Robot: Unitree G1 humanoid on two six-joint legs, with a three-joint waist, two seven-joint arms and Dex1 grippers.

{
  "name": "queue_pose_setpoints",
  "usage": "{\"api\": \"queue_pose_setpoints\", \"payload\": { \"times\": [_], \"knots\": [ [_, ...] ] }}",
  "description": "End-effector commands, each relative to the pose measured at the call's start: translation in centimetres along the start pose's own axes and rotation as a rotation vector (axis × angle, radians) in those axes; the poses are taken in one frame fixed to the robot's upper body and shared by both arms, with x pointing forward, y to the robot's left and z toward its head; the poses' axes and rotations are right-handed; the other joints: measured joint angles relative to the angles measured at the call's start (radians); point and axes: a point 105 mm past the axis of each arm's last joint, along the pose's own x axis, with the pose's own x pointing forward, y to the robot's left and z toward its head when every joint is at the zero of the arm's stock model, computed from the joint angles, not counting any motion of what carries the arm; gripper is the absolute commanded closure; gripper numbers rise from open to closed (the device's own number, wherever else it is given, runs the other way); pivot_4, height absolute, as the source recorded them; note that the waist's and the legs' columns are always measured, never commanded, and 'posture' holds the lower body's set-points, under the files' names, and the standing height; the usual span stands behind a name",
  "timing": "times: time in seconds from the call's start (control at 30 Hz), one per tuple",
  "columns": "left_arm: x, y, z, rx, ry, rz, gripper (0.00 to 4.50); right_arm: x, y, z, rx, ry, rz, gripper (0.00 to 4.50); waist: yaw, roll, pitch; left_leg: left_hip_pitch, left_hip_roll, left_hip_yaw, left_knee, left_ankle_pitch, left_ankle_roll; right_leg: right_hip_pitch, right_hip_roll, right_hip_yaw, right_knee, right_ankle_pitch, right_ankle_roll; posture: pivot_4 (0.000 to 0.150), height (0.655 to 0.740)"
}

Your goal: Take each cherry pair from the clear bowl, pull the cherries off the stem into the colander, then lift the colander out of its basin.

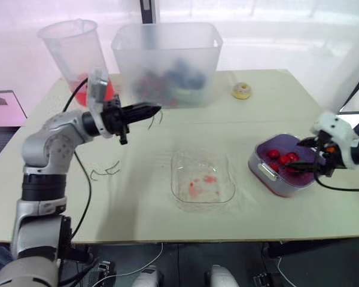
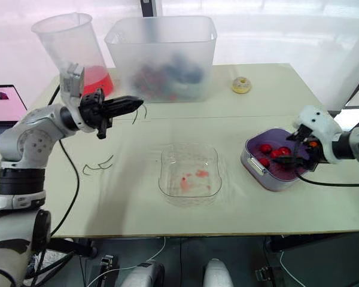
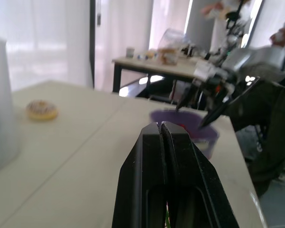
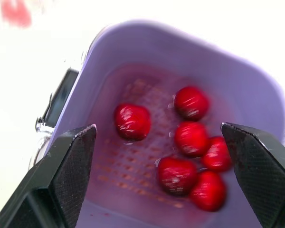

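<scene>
The left pincer (image 1: 155,109), pressed together on a bare stem (image 1: 151,122), holds it raised toward the desk's (image 1: 287,95) far-left corner, likely for discarding. The right pincer (image 4: 157,129) hangs spread over the colander (image 4: 133,95) of cherries (image 4: 132,121) by the right edge, probably having dropped fruit. The clear bowl (image 1: 224,185) sits empty mid-desk.

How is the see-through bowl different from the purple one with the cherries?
The clear bowl is see-through; the colander is purple. The clear bowl holds only faint red smears; the colander holds six loose cherries. The clear bowl sits straight ahead of the robot; the colander sits toward the robot's right, beneath the open right gripper. Both are squarish with rounded corners.
</scene>
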Motion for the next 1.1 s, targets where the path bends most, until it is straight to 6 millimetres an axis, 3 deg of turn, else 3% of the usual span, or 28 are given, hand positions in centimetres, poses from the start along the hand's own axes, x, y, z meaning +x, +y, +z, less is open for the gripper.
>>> {"api": "queue_pose_setpoints", "payload": {
  "times": [0.03,0.23,0.43,0.53,0.7,0.77,0.93,1.1],
  "knots": [
    [-3.0,1.5,-1.9,-0.097,0.13,0.116,4.5,-2.6,0.9,4.0,-0.05,-0.138,0.013,0.02,-0.001,0.001,0.0,0.0,0.0,0.0,0.0,0.0,0.0,0.0,0.0,0.0,0.0,0.0,0.0,0.15,0.74],
    [-9.2,3.1,-8.3,-0.463,0.317,0.349,4.5,-3.8,2.2,6.1,-0.037,-0.236,0.039,0.02,0.002,0.001,0.0,0.0,0.0,-0.001,0.0,0.0,0.0,0.0,0.0,0.0,0.0,0.0,0.0,0.15,0.74],
    [-11.0,4.0,-12.3,-0.603,0.386,0.457,4.5,-4.0,3.3,7.1,-0.016,-0.3,0.1,0.02,0.008,0.0,0.0,0.0,-0.001,-0.001,0.0,0.0,0.0,0.001,-0.001,0.0,0.0,0.0,0.0,0.15,0.74],
    [-11.4,4.6,-13.7,-0.581,0.454,0.497,3.53,-4.1,3.1,6.9,-0.013,-0.301,0.091,0.0,0.004,0.0,0.0,0.0,-0.001,-0.001,0.0,0.0,0.0,0.001,-0.001,0.0,0.0,0.0,0.0,0.15,0.74],
    [-12.3,6.1,-12.8,-0.509,0.453,0.569,0.95,-4.4,3.3,6.6,-0.006,-0.301,0.089,0.0,0.002,0.0,0.0,0.0,-0.001,0.0,0.0,0.0,0.0,0.0,0.0,0.0,0.001,0.0,0.0,0.15,0.74],
    [-13.2,7.0,-11.4,-0.437,0.436,0.61,0.06,-4.5,3.6,6.5,0.0,-0.3,0.091,0.0,0.001,0.0,0.0,0.0,-0.001,0.0,0.0,0.0,0.0,0.0,-0.001,0.0,0.001,0.0,0.0,0.15,0.74],
    [-14.3,8.0,-7.5,-0.318,0.344,0.644,0.06,-4.9,4.0,6.5,0.016,-0.3,0.096,0.0,0.0,0.0,0.0,0.0,0.0,0.0,0.0,0.0,0.0,-0.001,0.0,0.0,0.001,0.0,0.0,0.15,0.74],
    [-12.8,7.1,-5.1,-0.257,0.312,0.545,0.06,-5.2,4.4,6.8,0.023,-0.296,0.098,0.0,0.005,0.0,0.0,0.0,0.0,-0.001,0.0,0.0,0.0,0.0,-0.001,0.0,0.001,0.0,0.0,0.15,0.74]
  ]
}}
